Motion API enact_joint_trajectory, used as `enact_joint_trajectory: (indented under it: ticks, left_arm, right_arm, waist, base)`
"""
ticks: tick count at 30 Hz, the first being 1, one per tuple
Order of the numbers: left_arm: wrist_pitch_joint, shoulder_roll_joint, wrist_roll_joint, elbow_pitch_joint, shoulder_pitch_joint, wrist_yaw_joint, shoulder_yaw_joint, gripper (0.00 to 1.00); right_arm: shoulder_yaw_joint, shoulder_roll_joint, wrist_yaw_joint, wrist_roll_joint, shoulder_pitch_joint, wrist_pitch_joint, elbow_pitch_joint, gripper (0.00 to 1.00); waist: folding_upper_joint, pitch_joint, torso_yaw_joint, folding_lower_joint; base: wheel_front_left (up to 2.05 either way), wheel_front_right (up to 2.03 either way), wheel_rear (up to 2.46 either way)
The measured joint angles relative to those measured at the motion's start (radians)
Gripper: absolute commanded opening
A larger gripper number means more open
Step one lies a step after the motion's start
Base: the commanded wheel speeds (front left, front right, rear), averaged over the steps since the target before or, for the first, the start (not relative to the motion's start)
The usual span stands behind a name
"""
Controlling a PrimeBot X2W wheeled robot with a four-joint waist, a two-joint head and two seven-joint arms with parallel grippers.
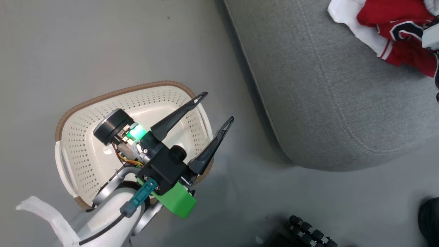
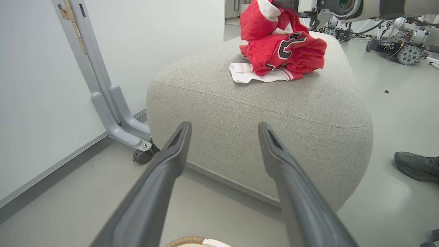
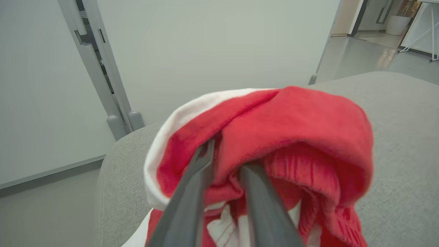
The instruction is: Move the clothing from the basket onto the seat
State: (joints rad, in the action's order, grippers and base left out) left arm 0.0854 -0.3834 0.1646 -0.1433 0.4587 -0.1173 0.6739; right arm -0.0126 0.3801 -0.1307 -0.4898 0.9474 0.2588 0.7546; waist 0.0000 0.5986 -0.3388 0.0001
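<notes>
Grey floor all round. The seat is on my right in the head view, big light-grey cushion sitting on the floor. The basket is on the floor to my left, well apart from the seat, bare cream base showing.

The clothing is on the seat top, far end from the basket: a red bundle with a white band and black-and-white lettering. The lower part rests on the cushion; the top is drawn up in a peak to my right arm.

Left gripper: over the basket, fingers spread wide, nothing between them.

Right gripper: fingertips buried in red fabric, a fold between the fingers and more draped over. Can't tell if they're clamping it or it just hangs there.

A person's dark shoe is on the floor beside the seat.
</notes>
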Motion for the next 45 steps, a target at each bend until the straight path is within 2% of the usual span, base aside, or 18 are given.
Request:
enact_joint_trajectory:
  ticks: [1,5,14,19,26,34,45]
  left_arm:
    - [0.009,-0.001,-0.004,0.013,0.005,0.011,-0.005,1.0]
    - [0.024,-0.001,-0.004,0.028,0.008,0.026,-0.016,1.0]
    - [0.097,0.03,0.029,0.112,-0.027,0.077,-0.04,1.0]
    - [0.142,0.072,0.081,0.181,-0.068,0.096,-0.055,1.0]
    - [0.173,0.118,0.125,0.277,-0.121,0.127,-0.106,1.0]
    - [0.177,0.162,0.137,0.285,-0.214,0.161,-0.247,1.0]
    - [0.179,0.212,0.107,0.276,-0.346,0.164,-0.466,1.0]
  right_arm:
    - [-0.044,-0.023,0.0,0.002,-0.025,0.003,-0.007,1.0]
    - [-0.082,-0.058,0.0,0.034,-0.101,0.004,-0.056,1.0]
    - [-0.161,-0.171,0.0,0.18,-0.354,0.004,-0.319,1.0]
    - [-0.148,-0.24,-0.001,0.22,-0.496,0.004,-0.455,1.0]
    - [-0.109,-0.286,-0.001,0.287,-0.671,0.004,-0.588,1.0]
    - [-0.045,-0.316,-0.001,0.343,-0.809,-0.026,-0.695,1.0]
    - [-0.016,-0.328,-0.001,0.38,-0.901,-0.09,-0.79,1.0]
  waist:
    - [0.0,0.035,0.026,0.0]
    - [0.0,0.043,0.038,0.0]
    - [0.0,-0.035,0.038,-0.0001]
    - [0.0,-0.106,0.045,-0.0002]
    - [0.0,-0.206,0.076,-0.0002]
    - [0.0,-0.302,0.151,-0.0002]
    - [0.0,-0.397,0.277,-0.0002]
  base:
    - [0.0,0.0,0.0]
    - [0.0,0.0,0.0]
    - [0.0,0.0,0.0]
    - [0.0,0.0,0.0]
    - [0.0,0.0,0.0]
    - [0.0,0.0,0.0]
    - [0.0,0.0,0.0]
